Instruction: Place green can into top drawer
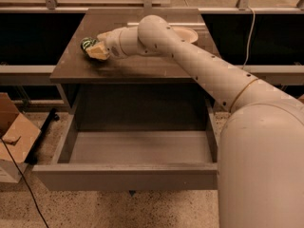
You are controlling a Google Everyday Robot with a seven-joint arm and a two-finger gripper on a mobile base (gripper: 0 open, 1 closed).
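The green can [86,43] stands on the left part of the dark cabinet top [142,65]. My gripper [96,48] is right at the can's right side, touching or nearly touching it, and my arm reaches in from the lower right across the cabinet. The top drawer [128,176] is pulled out below the cabinet top. Its light grey floor [140,146] holds nothing that I can see.
A white bowl [190,34] sits on the cabinet top at the back right, partly behind my arm. A cardboard box [14,137] and a black cable [23,184] lie on the floor to the left of the drawer. A railing runs behind the cabinet.
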